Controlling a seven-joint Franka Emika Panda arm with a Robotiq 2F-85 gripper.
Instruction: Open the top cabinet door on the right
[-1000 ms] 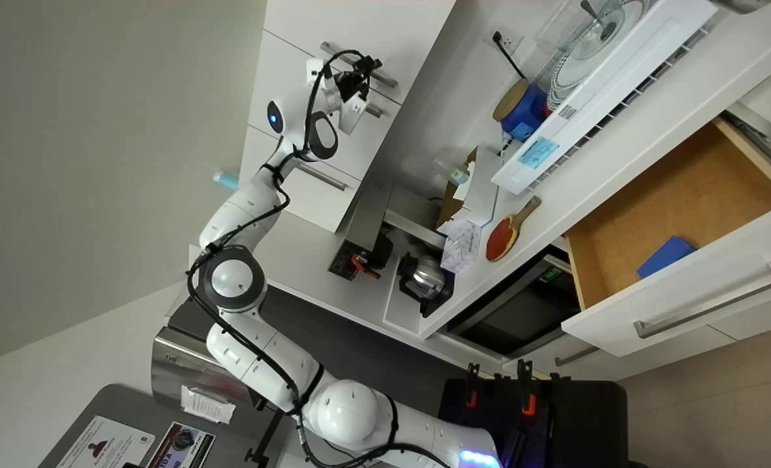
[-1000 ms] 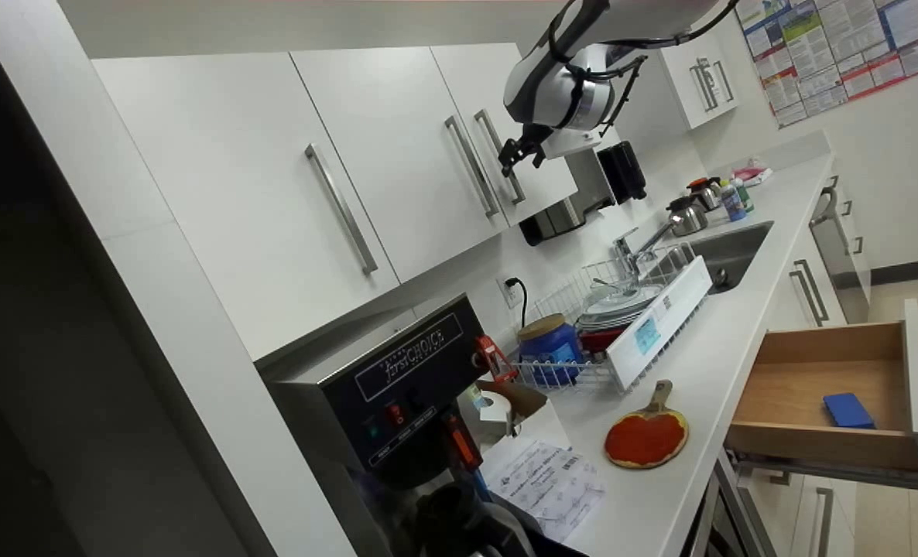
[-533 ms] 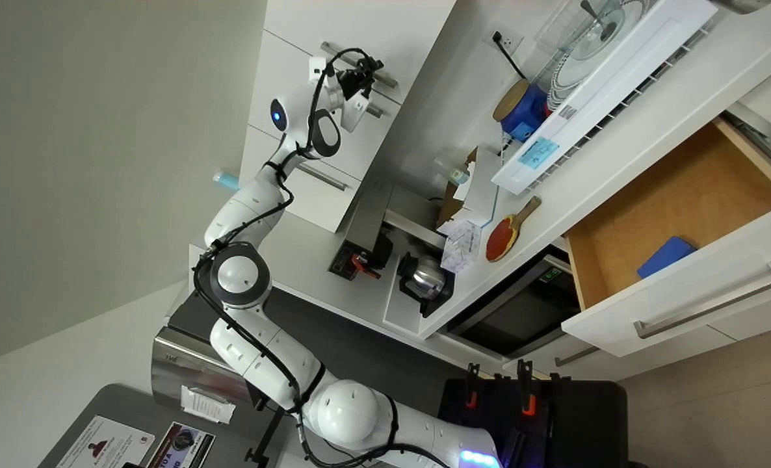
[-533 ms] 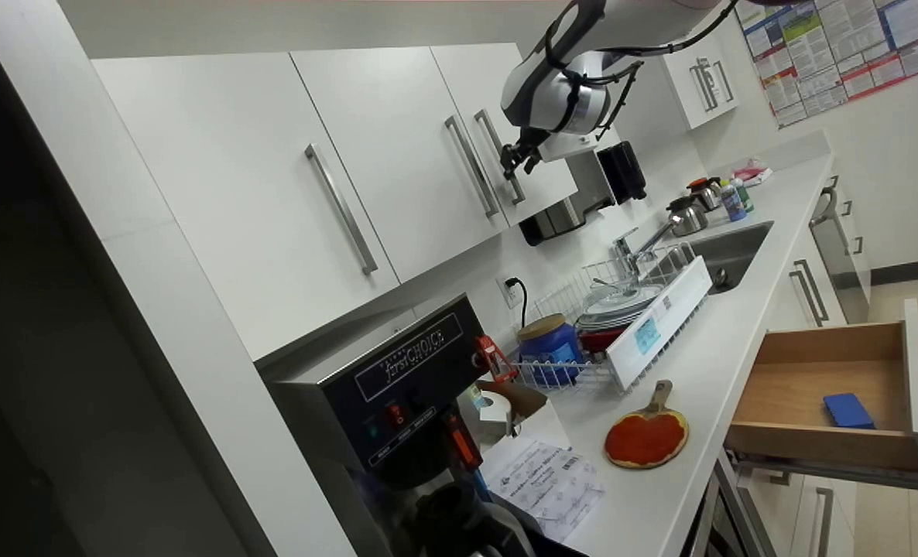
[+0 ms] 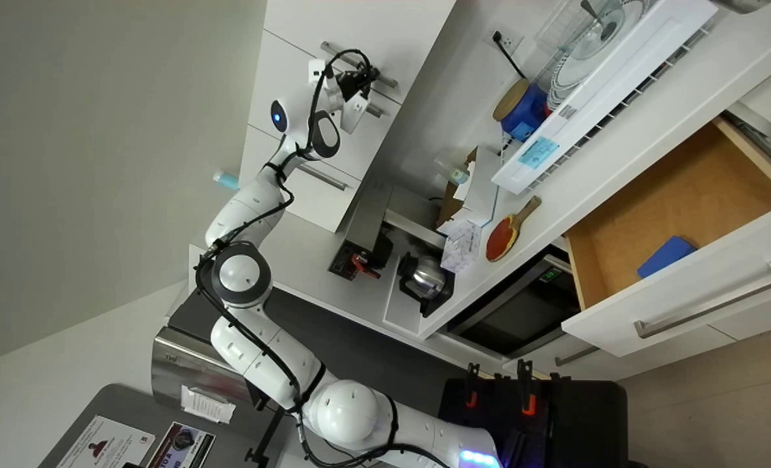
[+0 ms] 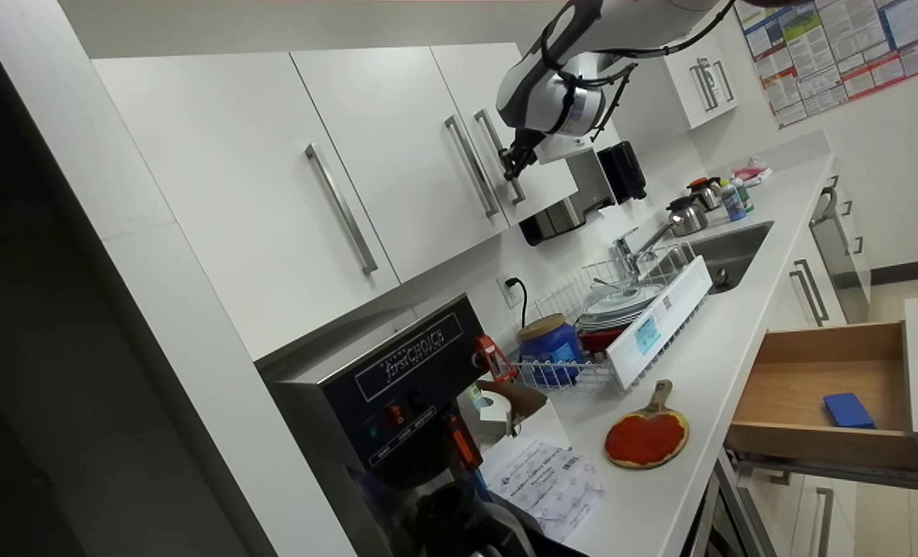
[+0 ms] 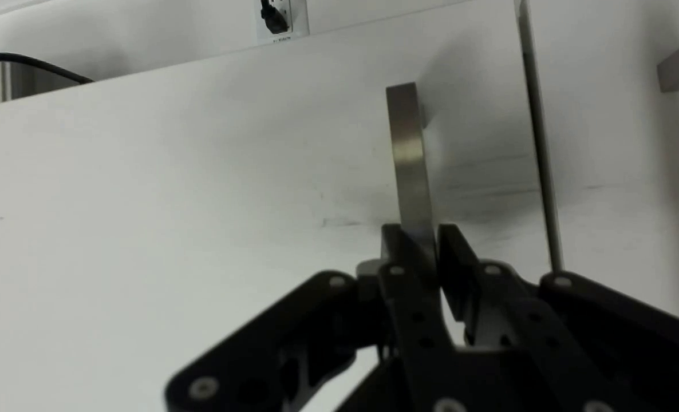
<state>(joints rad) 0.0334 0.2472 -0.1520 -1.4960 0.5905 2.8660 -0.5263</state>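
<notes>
The top cabinet door is a flat white panel, seen in both exterior views [image 5: 366,23] [image 6: 548,179] and filling much of the wrist view [image 7: 202,189]. It lies flush with its neighbour. Its slim silver bar handle [image 7: 409,151] stands off the panel. My gripper [image 7: 421,237] is shut on that handle, with one black finger on each side of the bar. In both exterior views the gripper [image 5: 372,75] [image 6: 513,164] sits against the lower half of the bar. The stretch of handle behind the fingers is hidden.
A neighbouring cabinet door with its own handle [image 6: 470,166] lies alongside, across a narrow gap [image 7: 537,131]. Below are a dish rack [image 6: 660,321], a blue jar [image 6: 552,348], a paddle [image 6: 646,439] and a coffee machine [image 6: 405,387]. A pulled-out drawer [image 6: 823,348] juts from the counter.
The gripper's fingers have come together around the handle. The wrist has shifted slightly toward the neighbouring doors. The cabinet door has not visibly moved.
</notes>
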